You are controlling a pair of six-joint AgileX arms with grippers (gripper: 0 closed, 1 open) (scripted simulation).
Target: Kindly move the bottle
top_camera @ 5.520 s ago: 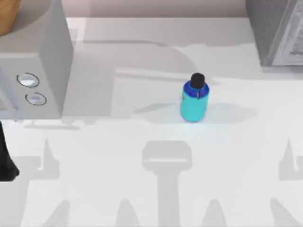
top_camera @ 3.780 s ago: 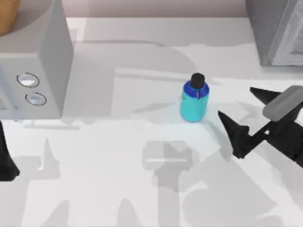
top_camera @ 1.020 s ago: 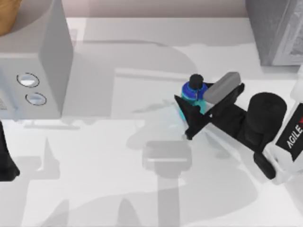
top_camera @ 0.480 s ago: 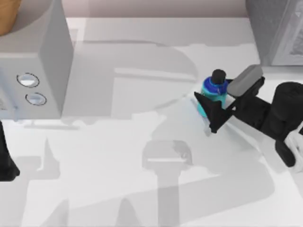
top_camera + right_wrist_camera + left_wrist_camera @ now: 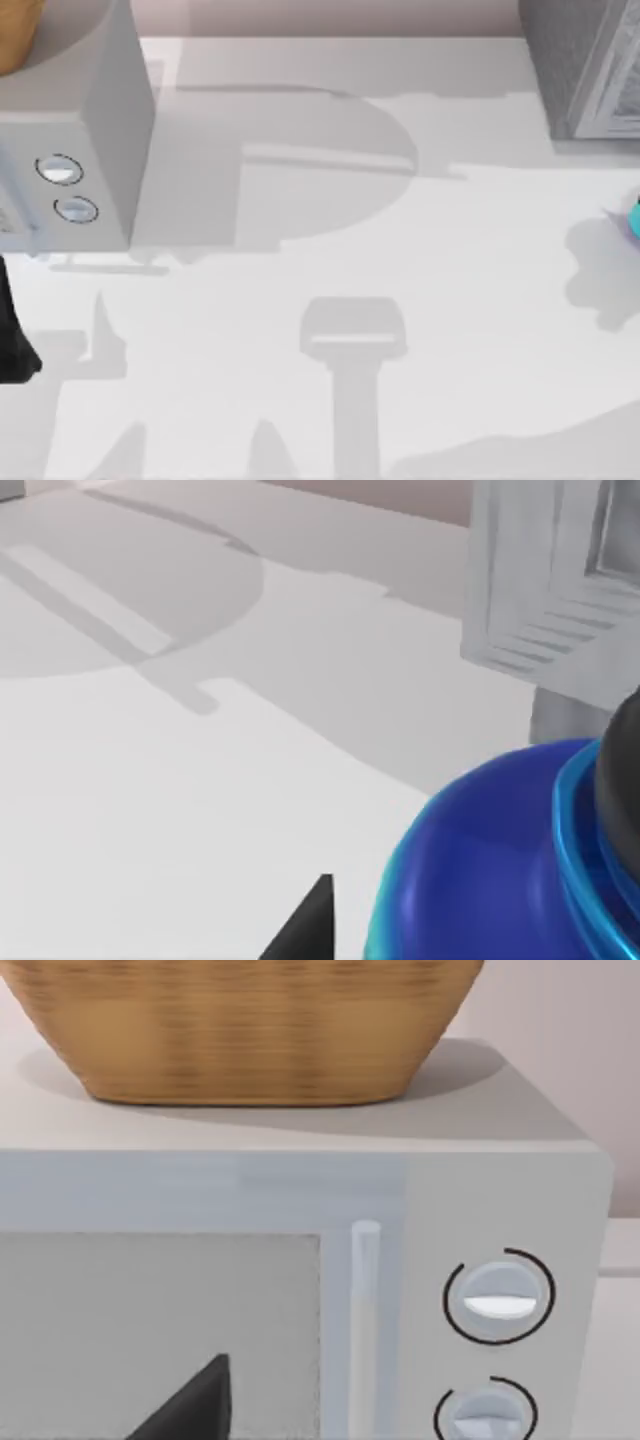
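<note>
Small cyan-bodied, dark-blue-shouldered, black-capped cylindrical bottle [image 5: 500,865] at surface's right edge, close against right gripper finger [image 5: 305,925], finger state can't tell; looks light, rigid, slick plastic, best gripped mid-body.

A matte black, wedge-shaped fingertip [image 5: 305,925] tapering to a sharp point is seen in the right wrist view. A similar black, triangular fingertip [image 5: 190,1407] is seen in the left wrist view. A black, curved arm part [image 5: 12,340] is shown below the microwave [image 5: 70,120].
</note>
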